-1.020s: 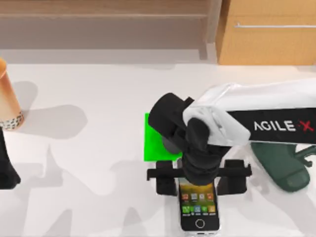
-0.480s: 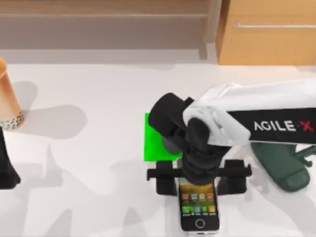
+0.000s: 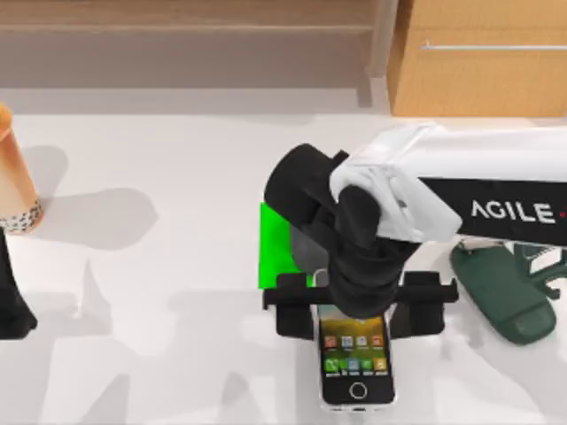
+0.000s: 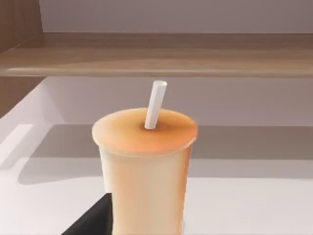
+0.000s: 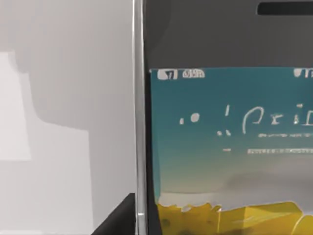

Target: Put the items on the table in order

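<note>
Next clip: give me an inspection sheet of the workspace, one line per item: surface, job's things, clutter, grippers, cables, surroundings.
Surface: white table, flat, arm shadows across it.
Job's things: smartphone held just off the table at the near edge, screen up; orange-brown cup upright at the top view's left edge, with a white straw in the left wrist view.
Clutter: green pad partly under the right arm; dark green stand at the right.
Grippers: right gripper directly over the smartphone's top end, fingers closed on the phone's sides; left gripper at the left edge, near the cup.
Cables: nothing seen.
Surroundings: wooden cabinet behind the table.
</note>
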